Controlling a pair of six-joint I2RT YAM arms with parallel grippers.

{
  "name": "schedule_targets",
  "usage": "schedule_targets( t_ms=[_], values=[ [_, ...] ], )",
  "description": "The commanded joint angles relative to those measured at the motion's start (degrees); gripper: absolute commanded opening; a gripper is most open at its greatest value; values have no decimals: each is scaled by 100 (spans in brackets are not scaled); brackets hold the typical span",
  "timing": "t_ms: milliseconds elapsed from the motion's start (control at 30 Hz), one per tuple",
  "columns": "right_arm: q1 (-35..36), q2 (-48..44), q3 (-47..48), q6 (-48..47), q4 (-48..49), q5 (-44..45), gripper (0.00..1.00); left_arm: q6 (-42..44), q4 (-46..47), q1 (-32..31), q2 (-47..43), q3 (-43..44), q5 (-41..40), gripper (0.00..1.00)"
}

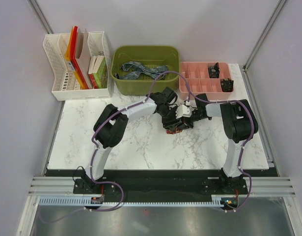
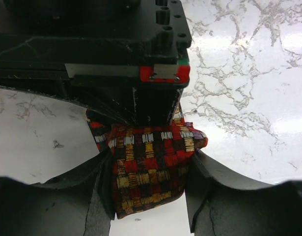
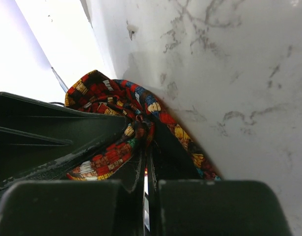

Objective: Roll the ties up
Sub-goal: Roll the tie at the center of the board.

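The red patterned tie (image 2: 148, 169) lies bunched into a short, thick roll on the marble table (image 1: 141, 147), near its middle, where the 2 arms meet. In the top view only a small red and dark patch of it shows under the grippers.

The right gripper (image 3: 146, 150) is clamped tight, its 2 fingers pressed together with a fold of the tie pinched between them. From its wrist camera the rest of the fabric bulges up and to the left of the fingertips and trails down along the right finger, against the table.

The left gripper (image 2: 150, 164) straddles the roll from the other side at a medium gap. The roll fills the space between its 2 fingers (image 2: 99, 196), and the cloth touches both inner faces, with a corner of fabric puffing out over the tip of the right-hand one. How hard they press I cannot tell. The right gripper's black body sits directly above the roll in this view, covering its upper edge.

Well apart, at the back of the table, the blue-grey tie (image 1: 141, 70) lies loose in the green bin (image 1: 122, 87), between a white file rack (image 1: 57, 91) and a pink tray (image 1: 190, 91).
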Motion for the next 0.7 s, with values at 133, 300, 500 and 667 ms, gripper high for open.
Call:
schedule_targets(
  t_ms=[133, 300, 500, 667],
  values=[
    [348, 54, -500, 244, 652, 180, 0, 88, -541, -231, 687, 533, -554, 41],
    [514, -157, -825, 454, 871, -260, 0, -60, -1113, -231, 503, 147, -799, 37],
    [910, -17, -914, 789, 1390, -419, 2, -351, -1131, -231, 151, -706, -993, 34],
    [534, -139, -641, 377, 838, -252, 12, -281, -1131, -205, 177, -1005, -1116, 33]
  ],
)
